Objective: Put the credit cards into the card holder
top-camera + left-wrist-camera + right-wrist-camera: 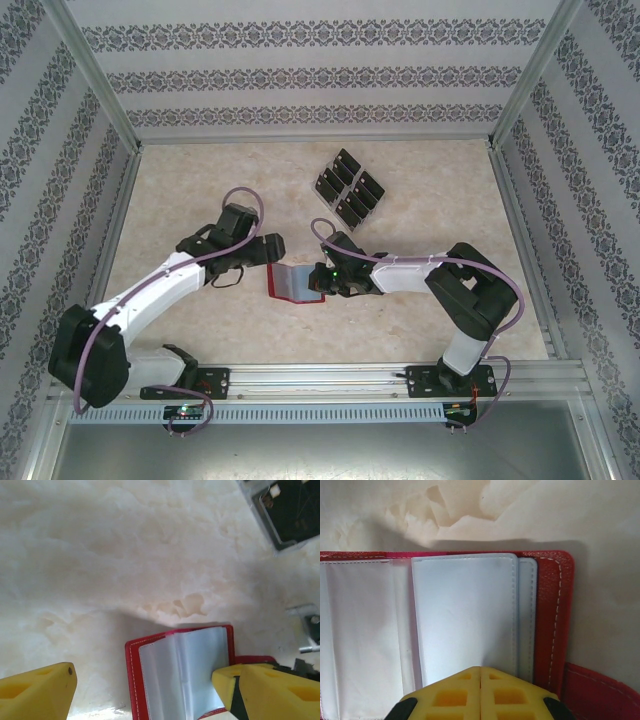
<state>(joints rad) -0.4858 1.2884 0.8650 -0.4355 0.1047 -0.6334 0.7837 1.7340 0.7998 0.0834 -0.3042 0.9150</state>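
Overhead, the red card holder (298,282) lies open between both grippers on a beige marbled table (200,190).

From above, the left gripper (268,250) sits at its left edge and the right gripper (323,283) at its right. The black credit cards (350,188) sit in two rows well beyond it, their markings too small to read. Walls (320,75) papered in dark floral bands rise behind a metal frame (95,110). In the left wrist view, the left gripper (144,677) is spread wide, and its blocky yellow fingers (35,692) are held clear of the card holder (185,670) with its pale glossy sleeves. In the right wrist view, the right gripper (480,672) is closed, its moulded yellow fingers meeting over a smooth grey-white sleeve. The card holder (560,605) shows pebbled red leather with white stitching.
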